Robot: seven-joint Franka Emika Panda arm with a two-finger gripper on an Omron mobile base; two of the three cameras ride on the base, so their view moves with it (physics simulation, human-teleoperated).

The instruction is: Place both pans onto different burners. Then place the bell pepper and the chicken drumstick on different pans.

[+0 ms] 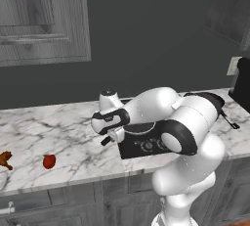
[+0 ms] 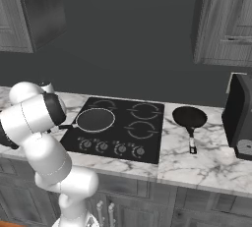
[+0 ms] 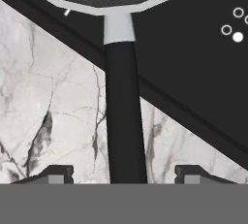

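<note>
Spread apart, the gripper (image 3: 118,174) straddles the straight black handle (image 3: 123,116) of the pale-rimmed dark pan (image 2: 95,119) without pinching it. White-veined marble counter (image 1: 58,132) carries the black glass cooktop (image 2: 147,140); this pan sits on its near-left burner, handle pointing leftward over the marble.

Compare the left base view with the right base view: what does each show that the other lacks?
Left base view alone: the bell pepper and chicken drumstick on the marble counter, left of the cooktop.
Right base view alone: all four burners, and the second pan in full on the counter right of the cooktop.
Both: the pale-rimmed pan on the cooktop's front left burner, the knobs, the arm.
</note>
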